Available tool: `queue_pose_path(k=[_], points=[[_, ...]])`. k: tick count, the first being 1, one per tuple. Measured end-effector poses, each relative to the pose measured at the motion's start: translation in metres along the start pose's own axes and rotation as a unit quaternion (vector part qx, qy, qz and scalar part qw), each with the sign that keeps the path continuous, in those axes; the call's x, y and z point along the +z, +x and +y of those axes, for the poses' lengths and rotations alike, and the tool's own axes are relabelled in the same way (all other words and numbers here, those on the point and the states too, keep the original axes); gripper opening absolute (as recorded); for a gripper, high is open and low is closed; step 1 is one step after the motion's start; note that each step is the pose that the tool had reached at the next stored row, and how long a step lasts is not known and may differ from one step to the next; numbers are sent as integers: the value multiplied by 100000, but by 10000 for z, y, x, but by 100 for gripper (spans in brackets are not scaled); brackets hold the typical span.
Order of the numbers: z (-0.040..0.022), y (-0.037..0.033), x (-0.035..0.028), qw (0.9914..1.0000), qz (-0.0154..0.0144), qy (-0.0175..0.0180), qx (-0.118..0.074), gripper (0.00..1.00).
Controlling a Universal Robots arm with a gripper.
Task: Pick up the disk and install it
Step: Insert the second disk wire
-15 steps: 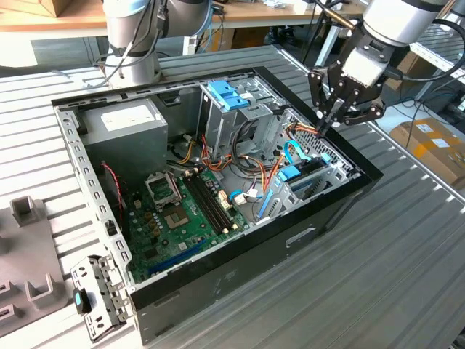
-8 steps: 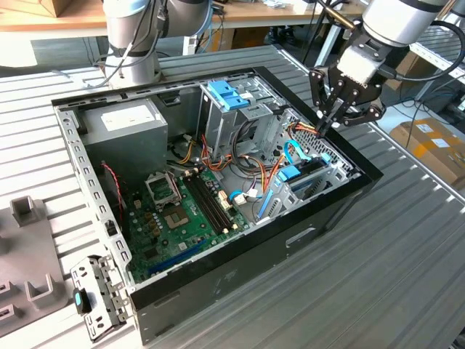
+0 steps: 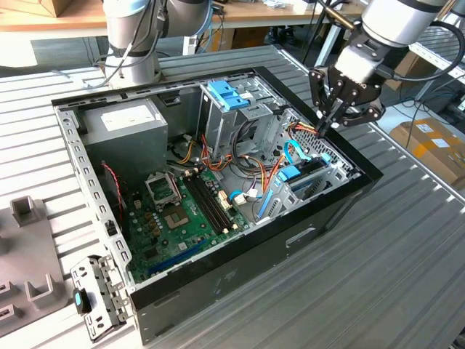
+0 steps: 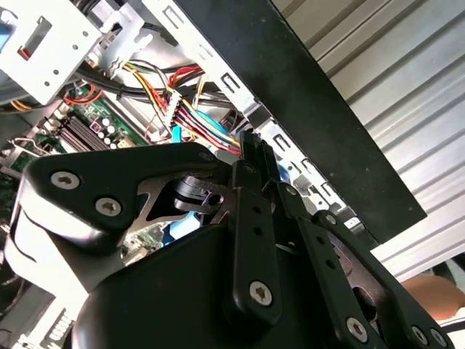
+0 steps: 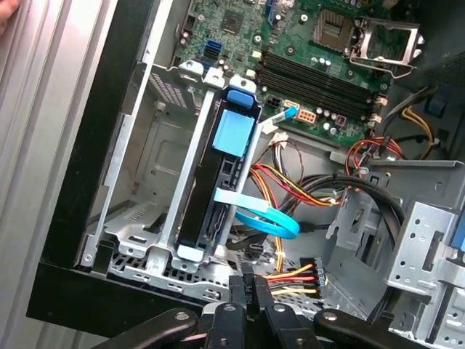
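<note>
The disk stands on edge in the metal drive cage of the open computer case, at the exterior view's right, its blue carrier frame facing the motherboard. In the exterior view the disk shows as a dark slab behind a blue tab. My gripper hangs over the middle of the case's right edge, just beyond the cage. In both wrist views my gripper is shut on a black power connector with red, yellow and orange wires.
A grey power-supply box fills the case's far left corner, and the green motherboard lies on its floor. A wide blue latch tops the upper bay. A blue data cable loops beside the disk. A loose bracket lies outside the case.
</note>
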State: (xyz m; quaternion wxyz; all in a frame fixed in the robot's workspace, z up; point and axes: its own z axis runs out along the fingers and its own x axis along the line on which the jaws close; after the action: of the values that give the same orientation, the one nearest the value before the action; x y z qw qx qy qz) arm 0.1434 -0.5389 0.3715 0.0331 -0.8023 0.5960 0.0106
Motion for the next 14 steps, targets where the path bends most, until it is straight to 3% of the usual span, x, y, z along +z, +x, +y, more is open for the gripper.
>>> queue_pose_path(k=[5, 7, 11, 14], points=[[0, 0, 10, 99933, 149, 204, 3646, 17], [1, 1, 17, 99809, 248, 348, 6158, 17], [25, -6, 26, 99696, 315, 444, 7771, 17], [26, -6, 34, 99478, 416, 575, 10183, 17]])
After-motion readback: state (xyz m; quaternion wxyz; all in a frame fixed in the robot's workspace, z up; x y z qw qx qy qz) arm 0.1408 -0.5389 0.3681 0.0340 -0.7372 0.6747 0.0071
